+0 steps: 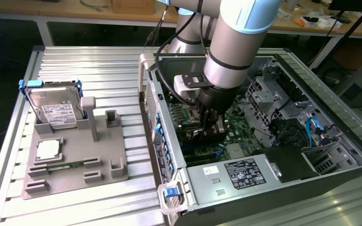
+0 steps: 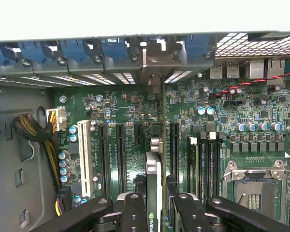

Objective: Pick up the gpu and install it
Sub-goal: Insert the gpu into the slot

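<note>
My gripper (image 1: 210,126) reaches down inside the open computer case (image 1: 168,141) and is shut on the gpu (image 1: 201,135), a dark card held on edge over the green motherboard (image 1: 237,136). In the wrist view the gpu (image 2: 153,166) runs edge-on between my black fingers (image 2: 134,212), and my gripper (image 2: 157,215) clamps both of its faces. Its silvery end bracket (image 2: 154,60) stands against the row of blue slot latches (image 2: 111,48) at the case's rear wall. The card's lower edge sits between the black expansion slots (image 2: 121,154); whether it is seated I cannot tell.
On the exterior view's left, a grey fixture (image 1: 74,162) holds a silver hard drive with a blue frame (image 1: 52,109), a processor (image 1: 47,149) and a small green memory stick (image 1: 64,165). Inside the case are a power supply (image 1: 244,172), a cable bundle (image 2: 31,130) and the processor socket (image 2: 253,191).
</note>
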Controlling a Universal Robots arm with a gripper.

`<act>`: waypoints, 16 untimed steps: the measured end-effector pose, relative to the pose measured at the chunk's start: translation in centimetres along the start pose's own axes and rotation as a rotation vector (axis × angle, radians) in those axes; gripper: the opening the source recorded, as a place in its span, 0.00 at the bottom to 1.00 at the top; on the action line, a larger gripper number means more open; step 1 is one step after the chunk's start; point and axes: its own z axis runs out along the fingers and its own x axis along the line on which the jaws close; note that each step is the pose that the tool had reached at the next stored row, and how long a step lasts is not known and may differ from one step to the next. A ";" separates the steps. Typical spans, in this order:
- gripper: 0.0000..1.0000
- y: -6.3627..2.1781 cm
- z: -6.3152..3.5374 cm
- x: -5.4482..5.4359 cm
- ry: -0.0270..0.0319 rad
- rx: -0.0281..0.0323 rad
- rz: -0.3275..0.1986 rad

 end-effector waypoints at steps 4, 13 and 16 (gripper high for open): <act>0.27 0.00 -0.06 0.0 -0.0006 0.0002 0.000; 0.27 0.03 -0.39 0.0 -0.0023 0.0001 0.000; 0.27 0.23 -0.40 0.0 -0.0023 -0.0002 0.000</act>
